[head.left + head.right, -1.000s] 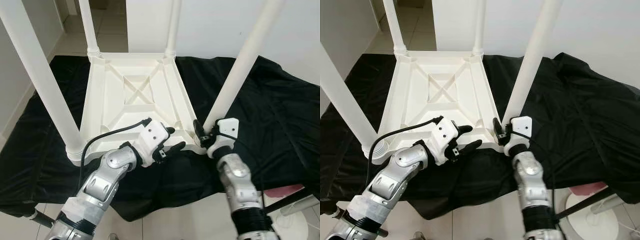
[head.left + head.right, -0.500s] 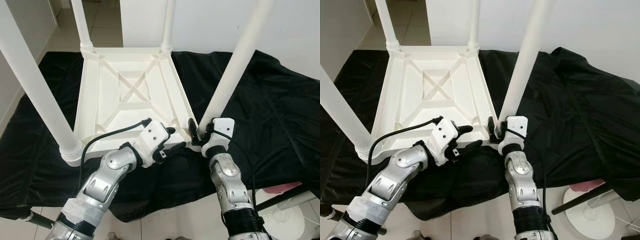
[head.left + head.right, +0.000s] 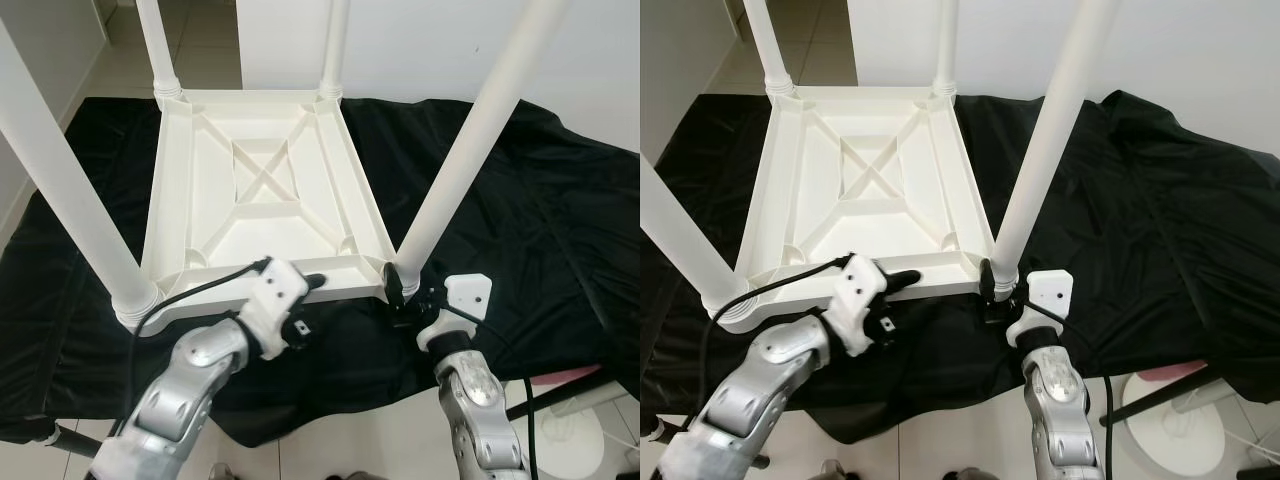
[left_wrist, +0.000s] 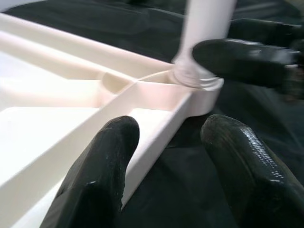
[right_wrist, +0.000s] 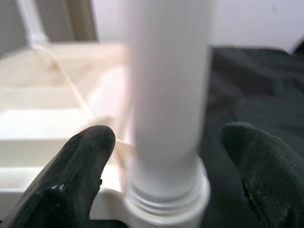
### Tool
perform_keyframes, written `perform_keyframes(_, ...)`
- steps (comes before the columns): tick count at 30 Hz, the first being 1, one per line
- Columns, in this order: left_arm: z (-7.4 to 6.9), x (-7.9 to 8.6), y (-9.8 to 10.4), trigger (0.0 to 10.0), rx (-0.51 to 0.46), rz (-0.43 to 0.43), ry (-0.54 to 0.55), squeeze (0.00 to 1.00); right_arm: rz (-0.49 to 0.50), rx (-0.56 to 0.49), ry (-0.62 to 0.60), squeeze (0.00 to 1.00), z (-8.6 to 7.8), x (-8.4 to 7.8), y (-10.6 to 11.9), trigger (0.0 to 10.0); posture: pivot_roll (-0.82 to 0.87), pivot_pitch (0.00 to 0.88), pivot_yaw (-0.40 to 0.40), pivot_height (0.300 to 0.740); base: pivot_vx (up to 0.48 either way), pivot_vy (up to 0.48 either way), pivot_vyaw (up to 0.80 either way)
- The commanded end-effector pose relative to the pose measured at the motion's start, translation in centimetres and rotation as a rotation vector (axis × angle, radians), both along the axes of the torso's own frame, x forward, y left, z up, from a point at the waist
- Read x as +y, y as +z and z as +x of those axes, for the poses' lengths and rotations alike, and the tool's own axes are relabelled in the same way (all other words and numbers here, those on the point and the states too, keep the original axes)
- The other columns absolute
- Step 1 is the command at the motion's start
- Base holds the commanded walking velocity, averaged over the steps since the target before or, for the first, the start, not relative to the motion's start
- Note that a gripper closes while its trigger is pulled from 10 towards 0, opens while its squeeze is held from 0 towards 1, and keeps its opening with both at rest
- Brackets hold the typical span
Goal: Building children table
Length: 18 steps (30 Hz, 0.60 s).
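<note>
Silver jointed arms, white wrists, black cables, 2 black-fingered end effectors.

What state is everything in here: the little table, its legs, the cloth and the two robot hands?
Table: upside down on the cloth.
Four legs: standing up from the corners.
Black cloth: spread out, wrinkled.
Left gripper: jaws open, astride the table's rim.
Right gripper: jaws open around the near right leg's base.

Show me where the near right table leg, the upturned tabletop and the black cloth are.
near right table leg [image 3: 462,160], left eye view, on the middle of its white shaft.
upturned tabletop [image 3: 265,181], left eye view, on the crossed ribs of its underside.
black cloth [image 3: 1160,220], right eye view, on a bare fold right of the table.
</note>
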<state>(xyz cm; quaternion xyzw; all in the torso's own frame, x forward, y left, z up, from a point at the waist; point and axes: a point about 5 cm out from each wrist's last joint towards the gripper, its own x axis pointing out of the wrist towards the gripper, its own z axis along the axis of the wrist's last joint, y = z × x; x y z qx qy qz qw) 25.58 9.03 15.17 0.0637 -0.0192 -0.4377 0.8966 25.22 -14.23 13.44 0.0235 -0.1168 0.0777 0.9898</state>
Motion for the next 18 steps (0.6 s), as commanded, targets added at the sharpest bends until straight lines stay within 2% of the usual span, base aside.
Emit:
perform_keyframes(1,-0.4,-0.2,0.0,10.0,0.017,-0.007,-0.016,0.0,0.002,-0.012,0.017,0.0,-0.3,0.1,0.1,10.0,-0.03,0.071,-0.084,0.74,0.0,0.0,0.0)
perform_keyframes(3,-0.4,-0.2,0.0,10.0,0.017,-0.007,-0.016,0.0,0.002,-0.012,0.017,0.0,-0.3,0.1,0.1,10.0,-0.03,0.071,-0.084,0.74,0.0,0.0,0.0)
perform_keyframes(4,-1.4,0.3,0.2,10.0,0.033,0.001,-0.045,0.0,-0.002,-0.009,0.074,0.0,-1.0,0.5,-0.1,10.0,-0.02,0.068,-0.083,0.74,0.0,0.0,0.0)
perform_keyframes(5,-1.4,0.3,0.2,10.0,0.033,0.001,-0.045,0.0,-0.002,-0.009,0.074,0.0,-1.0,0.5,-0.1,10.0,-0.02,0.068,-0.083,0.74,0.0,0.0,0.0)
perform_keyframes(8,-3.9,2.5,-0.2,10.0,0.094,0.15,-0.166,0.0,-0.026,0.039,0.301,0.0,-2.1,1.6,-0.7,10.0,-0.01,0.062,-0.084,0.74,0.0,0.0,0.0)
perform_keyframes(11,-4.1,3.3,-0.5,10.0,0.117,0.189,-0.171,0.0,-0.021,0.059,0.353,0.0,-2.3,1.9,-0.8,10.0,0.0,0.059,-0.084,0.74,0.0,0.0,0.0)
perform_keyframes(14,-4.9,5.1,-0.9,10.0,0.162,0.27,-0.179,0.0,-0.034,0.092,0.458,0.0,-2.8,2.5,-1.2,10.0,0.01,0.056,-0.079,0.74,0.0,0.0,0.0)
perform_keyframes(15,-4.9,5.1,-0.9,10.0,0.162,0.27,-0.179,0.0,-0.034,0.092,0.458,0.0,-2.8,2.5,-1.2,10.0,0.01,0.056,-0.079,0.74,0.0,0.0,0.0)
perform_keyframes(17,-5.2,6.9,-0.9,10.0,0.201,0.312,-0.161,0.0,-0.04,0.098,0.504,0.0,-2.9,3.0,-1.3,10.0,0.02,0.053,-0.077,0.74,0.0,0.0,0.0)
perform_keyframes(18,-5.2,6.9,-0.9,10.0,0.201,0.312,-0.161,0.0,-0.04,0.098,0.504,0.0,-2.9,3.0,-1.3,10.0,0.02,0.053,-0.077,0.74,0.0,0.0,0.0)
